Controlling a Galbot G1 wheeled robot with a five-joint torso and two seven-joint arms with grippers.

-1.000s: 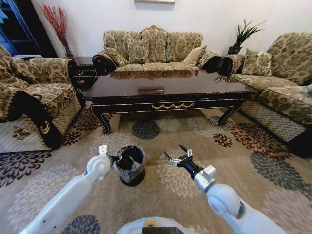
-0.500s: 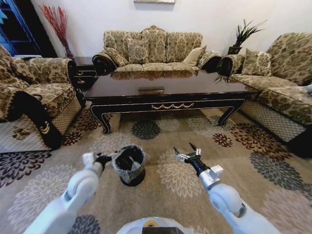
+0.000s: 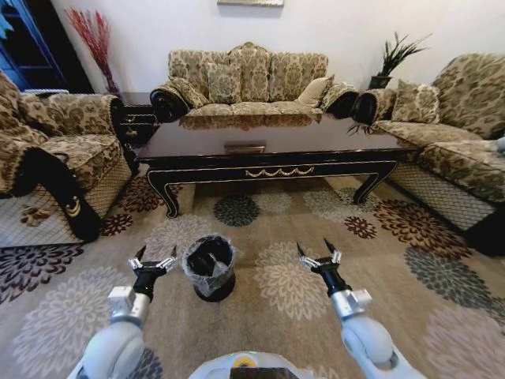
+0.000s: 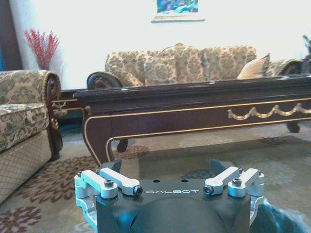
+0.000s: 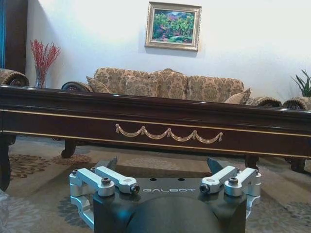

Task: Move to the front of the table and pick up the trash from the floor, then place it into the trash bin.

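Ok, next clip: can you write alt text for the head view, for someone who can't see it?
Two robot arms reach forward low over a flower-patterned carpet, the left gripper and right gripper both with fingers open and empty, either side of a small black trash bin lined with a plastic bag. Beyond stands a long dark coffee table, with patterned sofas around it.

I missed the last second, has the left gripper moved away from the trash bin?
Yes. The left gripper has drawn back from over the rim of the trash bin and now sits open to the bin's left, clear of it; the bin itself stayed put.

"GALBOT" on both grippers' housings
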